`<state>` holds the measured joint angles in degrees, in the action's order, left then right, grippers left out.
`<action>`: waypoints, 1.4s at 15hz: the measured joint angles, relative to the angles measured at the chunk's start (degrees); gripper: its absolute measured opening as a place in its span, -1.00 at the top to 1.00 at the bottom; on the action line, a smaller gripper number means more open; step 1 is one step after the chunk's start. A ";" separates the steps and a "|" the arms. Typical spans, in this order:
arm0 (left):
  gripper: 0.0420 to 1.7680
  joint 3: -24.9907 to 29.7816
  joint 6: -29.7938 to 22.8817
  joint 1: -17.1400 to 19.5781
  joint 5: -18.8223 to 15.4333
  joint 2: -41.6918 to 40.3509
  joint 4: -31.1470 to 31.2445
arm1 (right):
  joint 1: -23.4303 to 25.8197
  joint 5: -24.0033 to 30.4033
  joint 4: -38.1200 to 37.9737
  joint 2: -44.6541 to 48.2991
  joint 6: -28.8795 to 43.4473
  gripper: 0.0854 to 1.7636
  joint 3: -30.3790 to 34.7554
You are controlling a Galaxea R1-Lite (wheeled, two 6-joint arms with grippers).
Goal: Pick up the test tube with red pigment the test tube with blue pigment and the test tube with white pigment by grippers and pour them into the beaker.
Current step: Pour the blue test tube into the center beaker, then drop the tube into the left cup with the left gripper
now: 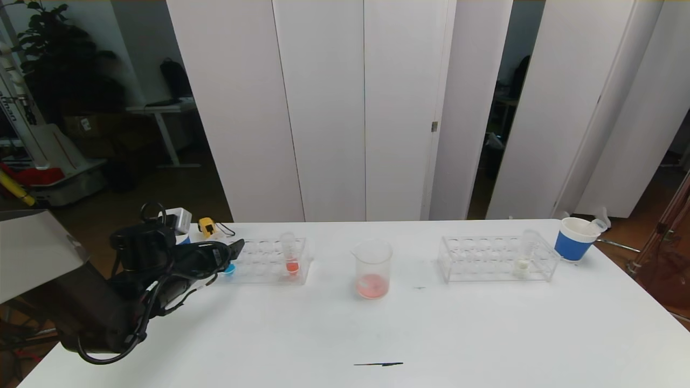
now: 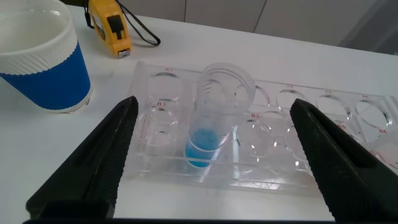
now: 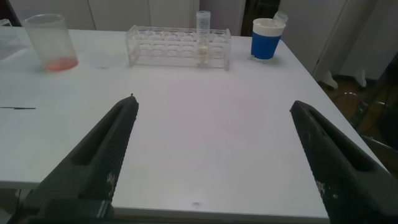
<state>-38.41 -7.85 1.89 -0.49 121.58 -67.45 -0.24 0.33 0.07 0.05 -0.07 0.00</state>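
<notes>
Left gripper (image 2: 211,155) spread wide, straddling the slim clear test tube with blue pigment (image 2: 214,115) upright in clear plastic rack (image 2: 273,177); no contact. Right gripper (image 3: 211,155) wide, parked off-table.

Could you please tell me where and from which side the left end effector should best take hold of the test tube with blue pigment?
Probably its bare upper part, above the rack top. The test tube with blue pigment stands upright in a rack hole, liquid at the bottom, so only the top is free. The open left end effector already straddles it; close the fingers across it, then lift straight up.
</notes>
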 joint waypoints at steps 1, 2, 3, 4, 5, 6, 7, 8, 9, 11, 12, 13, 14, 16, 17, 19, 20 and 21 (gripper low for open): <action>-0.98 -0.37 0.05 0.11 0.02 0.44 0.01 | 0.00 -0.02 0.00 0.00 0.00 -0.98 0.00; -0.98 -0.74 0.02 0.15 0.07 0.80 0.00 | 0.00 0.00 0.00 0.00 0.00 -0.98 0.00; -0.98 -1.08 0.00 0.17 0.13 1.13 0.00 | 0.00 0.00 0.02 0.00 0.00 -0.98 0.00; -0.98 -1.33 0.00 0.20 0.13 1.44 0.01 | 0.00 -0.02 0.02 0.00 0.00 -0.98 0.00; -0.98 -1.52 -0.02 0.22 0.22 1.63 0.01 | 0.00 -0.02 0.00 0.00 0.00 -0.98 0.00; -0.96 -1.61 -0.06 0.22 0.22 1.79 0.00 | 0.00 0.00 0.00 0.00 0.02 -0.98 0.00; -0.76 -1.68 -0.09 0.22 0.22 2.02 0.00 | 0.00 -0.02 0.00 0.00 0.00 -0.98 0.00; -0.42 -1.77 -0.06 0.22 0.24 2.29 0.01 | 0.00 -0.02 0.02 0.00 0.00 -0.98 0.00; 0.09 -1.85 -0.09 0.22 0.18 2.51 0.00 | 0.00 -0.02 0.02 0.00 0.02 -0.98 0.00; 0.60 -2.05 0.06 0.22 0.11 2.84 0.00 | 0.00 0.00 0.00 0.00 0.00 -0.98 0.00; 0.37 -2.21 0.05 0.22 -0.02 2.90 0.00 | 0.00 0.00 0.02 0.00 -0.02 -0.98 0.00; 0.33 -2.33 0.06 0.22 -0.04 2.99 0.00 | 0.00 0.00 0.04 0.00 -0.02 -0.98 0.00; 0.39 -2.43 0.11 0.17 -0.09 3.01 0.04 | 0.00 -0.02 0.02 0.00 0.00 -0.98 0.00; 0.39 -2.74 0.17 0.06 -0.20 3.04 0.06 | 0.00 -0.02 0.02 0.00 0.00 -0.98 0.00; 0.39 -2.99 0.15 0.00 -0.17 3.08 0.09 | 0.00 -0.02 0.04 0.00 0.00 -0.98 0.00; 0.39 -3.23 0.20 -0.16 -0.17 3.15 0.06 | 0.00 0.00 0.02 0.00 0.00 -0.98 0.00; 0.39 -3.38 0.24 -0.21 -0.17 3.21 0.06 | 0.00 0.00 0.02 0.00 0.00 -0.98 0.00; 0.39 -3.47 0.26 -0.22 -0.20 3.29 0.06 | 0.00 -0.02 0.02 0.00 0.00 -0.98 0.00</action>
<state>-41.89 -7.59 1.67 -0.68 124.87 -67.39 -0.24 0.30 0.10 0.05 -0.07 0.00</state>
